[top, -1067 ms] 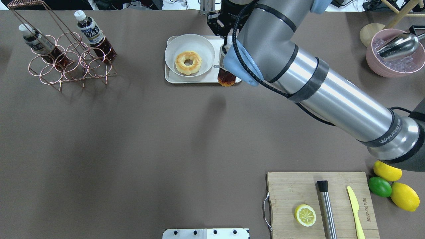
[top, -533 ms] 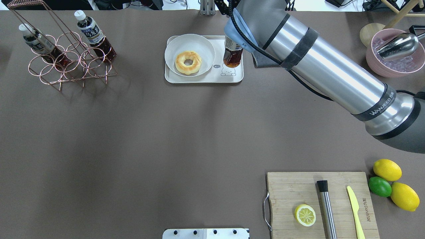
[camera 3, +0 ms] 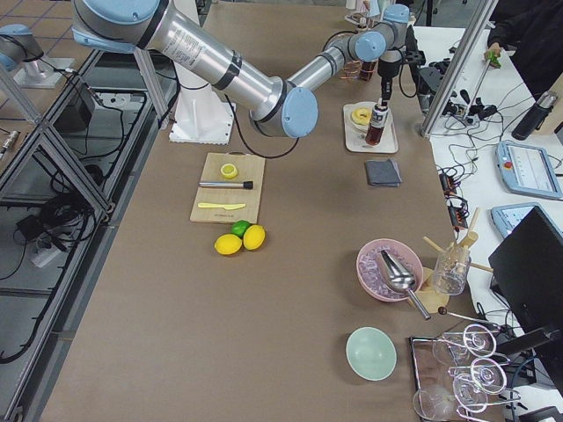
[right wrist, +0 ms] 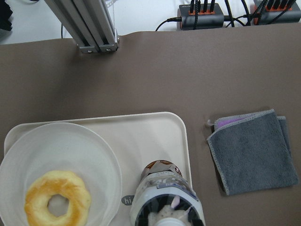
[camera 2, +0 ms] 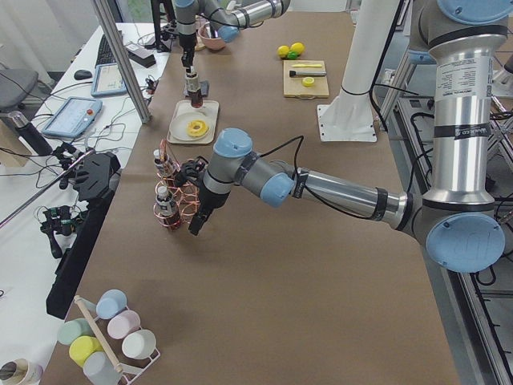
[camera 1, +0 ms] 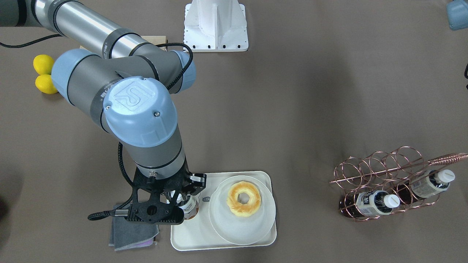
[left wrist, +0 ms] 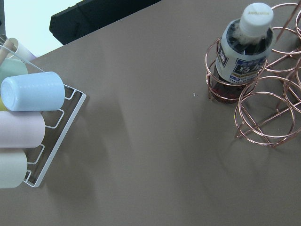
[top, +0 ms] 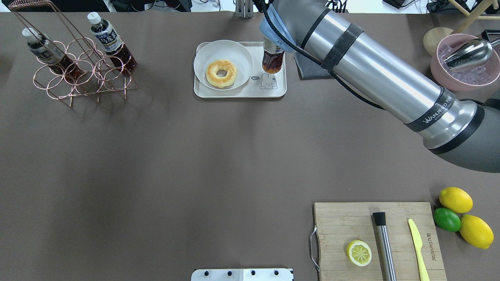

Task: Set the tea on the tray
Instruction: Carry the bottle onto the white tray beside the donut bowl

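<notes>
The tea bottle (top: 272, 61) is upright over the right part of the cream tray (top: 238, 95), beside the bear drawing (top: 268, 82). I cannot tell whether its base touches the tray. My right gripper (camera 1: 181, 203) is shut on the bottle's top; its label (camera 1: 190, 209) shows beside the black fingers. The arm hides this gripper in the overhead view. The right wrist view looks straight down on the bottle (right wrist: 164, 200) and the tray (right wrist: 155, 127). My left gripper (camera 2: 196, 223) hangs by the copper rack; it is open.
A white plate (top: 238, 50) with a doughnut (top: 221, 73) fills the tray's left part. A grey cloth (top: 308, 68) lies right of the tray. A copper rack (top: 84, 72) with two more bottles stands far left. A cutting board (top: 340, 218) and lemons (top: 455, 200) are near right.
My right arm has carried the bottle from the tray's near right edge farther away from me, over the tray's right part. The bear drawing is now uncovered.
</notes>
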Motion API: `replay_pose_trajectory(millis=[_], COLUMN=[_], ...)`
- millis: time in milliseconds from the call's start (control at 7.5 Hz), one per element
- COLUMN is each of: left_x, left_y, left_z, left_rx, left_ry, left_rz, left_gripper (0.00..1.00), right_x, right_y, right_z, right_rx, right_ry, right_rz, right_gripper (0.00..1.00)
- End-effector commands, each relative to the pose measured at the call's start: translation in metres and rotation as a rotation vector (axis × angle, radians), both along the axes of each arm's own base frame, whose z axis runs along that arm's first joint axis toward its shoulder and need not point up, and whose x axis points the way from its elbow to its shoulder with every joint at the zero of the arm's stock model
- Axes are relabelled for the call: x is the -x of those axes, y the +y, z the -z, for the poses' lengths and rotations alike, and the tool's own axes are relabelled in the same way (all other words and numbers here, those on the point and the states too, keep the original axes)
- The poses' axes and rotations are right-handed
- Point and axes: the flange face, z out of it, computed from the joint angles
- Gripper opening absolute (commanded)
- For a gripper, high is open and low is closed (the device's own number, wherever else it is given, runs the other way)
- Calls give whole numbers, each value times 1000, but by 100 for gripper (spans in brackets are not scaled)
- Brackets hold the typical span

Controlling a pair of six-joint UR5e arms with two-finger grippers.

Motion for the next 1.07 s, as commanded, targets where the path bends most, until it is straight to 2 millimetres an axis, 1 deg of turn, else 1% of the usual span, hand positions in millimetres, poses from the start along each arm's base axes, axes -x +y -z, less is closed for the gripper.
replay_pose_trajectory(millis=[0,133,533,667,800,933], left_x=[-1,-1,-1,-1,-1,-1], left_y=[-3,-4,-5,-5,-5,-6], left_z=[0,-1,-1,0,0,0], left_rx=[-1,0,-1,-2,-2,-1], left_ry=[-1,-2,-1,-1,-1,-1], left_rz=[-1,-3,-2,-2,-2,-2], left_gripper=[98,98,98,98,98,98], right_x=[12,23,27,29,30,28], right_y=[1,5,5,6,7,7], right_z=[-6,-7,-9,-10,-9,-6], right_rx=[-9,-32,-39,-40,-48,-52], right_ry=[4,10,7,10,16,13], right_rz=[2,3,2,3,-1,-6], right_gripper=[0,0,0,66,99,100])
